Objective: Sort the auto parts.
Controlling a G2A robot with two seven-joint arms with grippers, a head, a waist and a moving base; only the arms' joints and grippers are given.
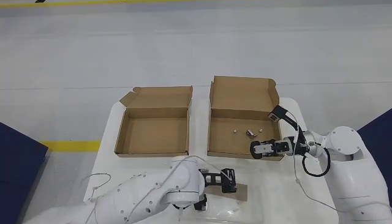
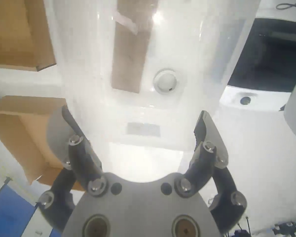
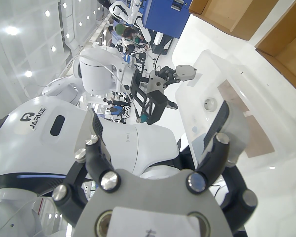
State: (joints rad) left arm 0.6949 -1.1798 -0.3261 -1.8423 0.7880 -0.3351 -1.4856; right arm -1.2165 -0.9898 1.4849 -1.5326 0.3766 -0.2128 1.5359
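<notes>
Hanging above a clear plastic bin (image 2: 199,62) at the near edge of the counter (image 1: 199,138) with the left claw (image 2: 133,110) spread wide, nothing between the fingers. Inside the bin, one white round part (image 2: 165,81) lying flat on the bottom, just beside a brown cardboard strip (image 2: 129,50) seen through the plastic — whether under the bin or inside it, impossible to tell. Holding the right claw (image 3: 159,110) at the front wall of the right cardboard box (image 1: 223,141), likewise wide open and empty. On that box's floor, three small parts (image 1: 251,132) close together — too small to name. Just beside it, to the left, a second cardboard box (image 1: 153,135) with its lid flap raised, well apart from both claws.
</notes>
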